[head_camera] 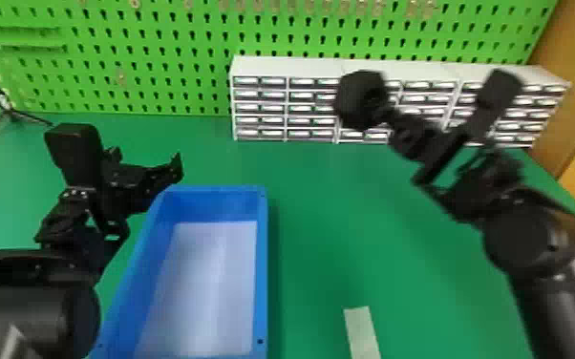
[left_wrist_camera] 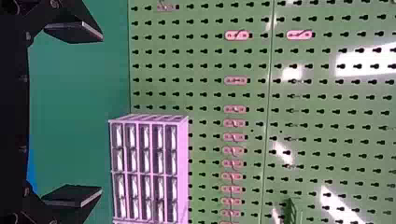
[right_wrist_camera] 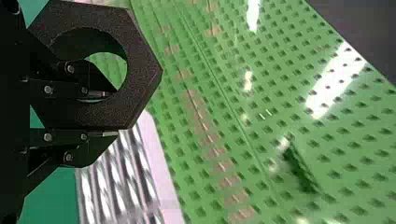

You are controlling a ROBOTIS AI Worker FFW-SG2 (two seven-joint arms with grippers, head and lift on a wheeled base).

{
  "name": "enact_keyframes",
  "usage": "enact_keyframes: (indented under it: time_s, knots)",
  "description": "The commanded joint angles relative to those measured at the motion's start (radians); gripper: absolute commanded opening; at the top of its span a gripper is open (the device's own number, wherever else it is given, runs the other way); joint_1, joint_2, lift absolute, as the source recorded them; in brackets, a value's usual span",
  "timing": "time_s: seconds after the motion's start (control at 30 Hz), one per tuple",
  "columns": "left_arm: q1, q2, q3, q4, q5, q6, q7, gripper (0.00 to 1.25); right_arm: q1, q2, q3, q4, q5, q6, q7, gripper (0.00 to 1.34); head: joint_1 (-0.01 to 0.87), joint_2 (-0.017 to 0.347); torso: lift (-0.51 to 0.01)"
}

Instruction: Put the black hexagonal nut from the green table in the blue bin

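1. Behind my right claw (head_camera: 384, 113), I see white drawer cabinets (head_camera: 259, 68).
2. Beyond both, a green pegboard (head_camera: 205, 103) with small hook plates (left_wrist_camera: 235, 80).
3. Farther left than my left claw (head_camera: 146, 159), a black tripod (head_camera: 6, 109).
4. Nearer me than my right claw, a pale strip (head_camera: 362, 332).
5. To its right, a wood-coloured panel (head_camera: 574, 71).

head: high, forward-down | left wrist: nearer, facing pegboard (left_wrist_camera: 205, 87) | right wrist: aslant | all share pegboard

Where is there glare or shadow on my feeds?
Left wrist view: white glare patches on the pegboard; right wrist view: glare there too, none across the black hexagonal nut; head view: soft shadow on the green table beside the blue bin.
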Motion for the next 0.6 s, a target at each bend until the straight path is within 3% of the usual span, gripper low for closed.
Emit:
enact_keyframes:
  time_s: [0.0, 0.3, 0.57]
  knots:
    - [-0.005, 0.000, 0.003, 0.000, 0.000, 0.000, 0.006, 1.12, -0.012, -0.011, 0.131, 0.045, -0.129, -0.002, 0.000, 0.21, 0.692, 0.008, -0.097]
    - [-0.008, 0.000, 0.006, 0.000, -0.003, 0.000, 0.016, 1.12, -0.046, -0.044, 0.345, 0.064, -0.247, -0.002, 0.000, 0.21, 0.692, 0.008, -0.097]
    - [-0.008, 0.000, 0.012, 0.000, -0.003, 0.000, 0.022, 1.12, -0.066, -0.070, 0.466, 0.065, -0.299, 0.002, -0.004, 0.21, 0.692, 0.008, -0.097]
